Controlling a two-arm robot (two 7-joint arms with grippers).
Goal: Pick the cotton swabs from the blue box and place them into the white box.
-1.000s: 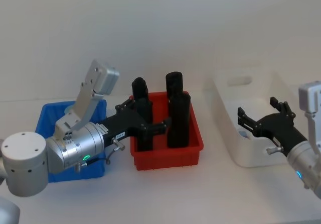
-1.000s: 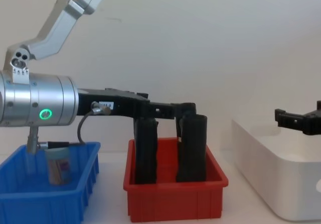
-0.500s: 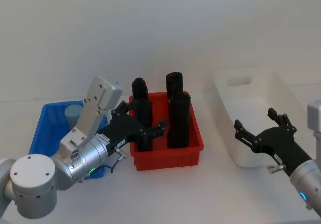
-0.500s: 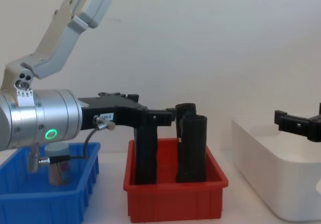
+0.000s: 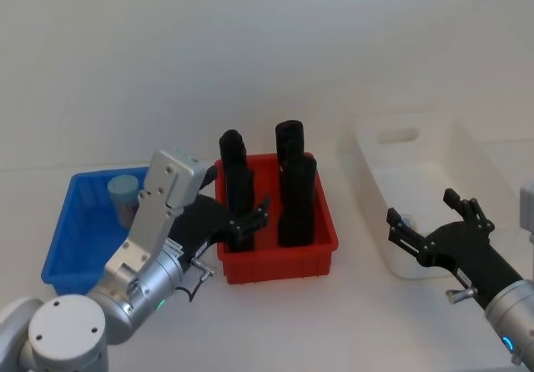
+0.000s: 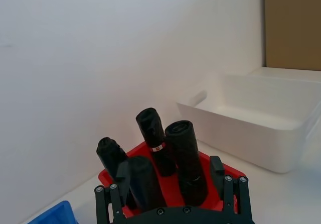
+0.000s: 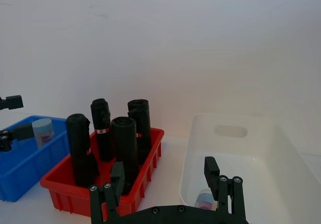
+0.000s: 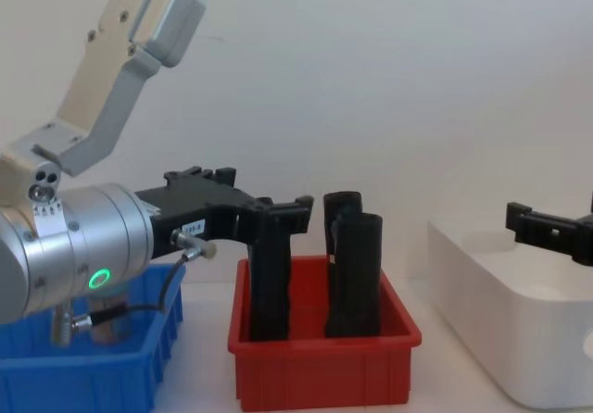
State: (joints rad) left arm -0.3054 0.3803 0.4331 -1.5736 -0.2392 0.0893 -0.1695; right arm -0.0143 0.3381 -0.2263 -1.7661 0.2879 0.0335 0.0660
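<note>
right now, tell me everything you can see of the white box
The white box is a glossy plastic tub, open-topped, with rounded corners, thick walls and a grip recess in its far wall. It sits flat on the table, apart from the red bin on its left. One teal-lidded swab jar stands inside near the front. The open right gripper hovers over its near end.
</note>
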